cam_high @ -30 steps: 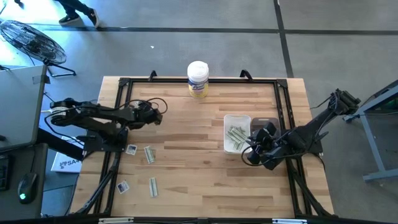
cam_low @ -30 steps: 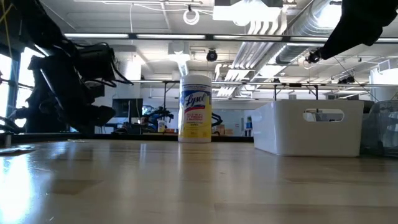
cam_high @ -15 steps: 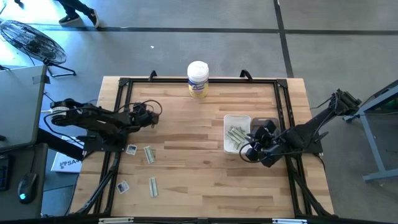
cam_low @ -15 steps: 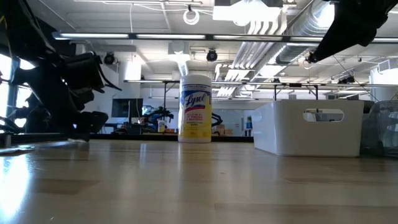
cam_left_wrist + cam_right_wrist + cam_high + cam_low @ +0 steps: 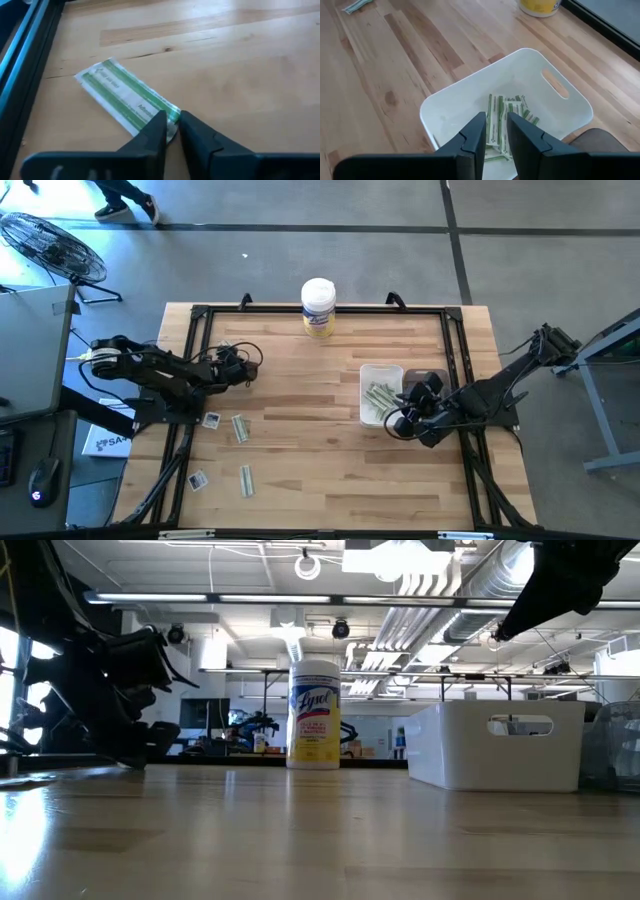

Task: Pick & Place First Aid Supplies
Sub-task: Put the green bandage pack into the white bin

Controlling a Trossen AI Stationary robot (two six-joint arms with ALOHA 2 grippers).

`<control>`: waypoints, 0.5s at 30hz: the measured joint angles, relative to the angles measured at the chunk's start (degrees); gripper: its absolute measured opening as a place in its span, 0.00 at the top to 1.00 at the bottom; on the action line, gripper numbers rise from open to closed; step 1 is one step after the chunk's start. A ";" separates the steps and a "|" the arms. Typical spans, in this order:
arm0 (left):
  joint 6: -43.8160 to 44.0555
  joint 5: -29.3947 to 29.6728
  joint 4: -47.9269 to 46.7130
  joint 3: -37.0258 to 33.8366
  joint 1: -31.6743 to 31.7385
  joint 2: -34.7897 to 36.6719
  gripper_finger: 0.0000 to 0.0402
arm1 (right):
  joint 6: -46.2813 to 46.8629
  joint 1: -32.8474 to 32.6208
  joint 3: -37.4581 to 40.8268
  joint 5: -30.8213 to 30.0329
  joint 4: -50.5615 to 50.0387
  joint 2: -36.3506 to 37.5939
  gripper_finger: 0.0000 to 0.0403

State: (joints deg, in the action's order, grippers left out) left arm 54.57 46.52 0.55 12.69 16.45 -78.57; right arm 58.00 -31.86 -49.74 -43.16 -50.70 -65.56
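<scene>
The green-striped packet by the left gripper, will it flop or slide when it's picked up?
The packet lies flat and thin on the table, so it is probably light and bendy and may droop from a pinch on one end. The left gripper has only its end between the fingertips. On smooth wood, it could slide if nudged.

You had a wide bare stretch of the table (image 5: 300,460) in the middle, between the two arms, where a gripper could pass freely. At the far edge the tall canister (image 5: 318,306) stood in the way. On the right, the white bin (image 5: 366,388) blocked the path, and the right gripper (image 5: 402,423) hung just beside its near end. On the near left, a few flat packets (image 5: 240,428) lay low on the wood, close to the black frame rail (image 5: 181,445).
</scene>
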 joint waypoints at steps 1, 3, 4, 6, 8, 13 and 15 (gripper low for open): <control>-0.07 -0.04 0.30 0.00 0.00 -0.17 0.89 | 0.00 0.00 0.00 -0.02 0.00 0.00 0.82; -0.07 -0.34 0.40 0.00 0.00 -0.23 0.93 | 0.00 0.00 0.00 -0.01 0.00 0.00 0.82; -0.11 -0.50 0.37 0.00 0.02 -0.23 0.95 | 0.00 0.00 0.00 -0.02 0.00 0.00 0.82; -0.29 -0.74 0.32 -0.01 0.02 -0.23 0.98 | 0.00 0.00 0.00 -0.01 0.00 0.00 0.82; -0.29 -0.87 0.29 -0.02 0.02 -0.23 0.99 | 0.00 0.00 0.00 -0.01 0.00 -0.02 0.82; -0.30 -0.90 0.48 -0.07 -0.05 -0.28 1.00 | 0.00 0.00 0.00 -0.02 0.00 -0.02 0.82; -0.78 -0.82 1.45 -0.11 -1.15 -0.30 1.00 | -0.01 0.00 0.00 -0.02 0.00 -0.02 0.82</control>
State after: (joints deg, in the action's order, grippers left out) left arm 53.79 45.69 2.00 12.58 15.30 -78.87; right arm 57.99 -31.86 -49.74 -43.17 -50.70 -65.58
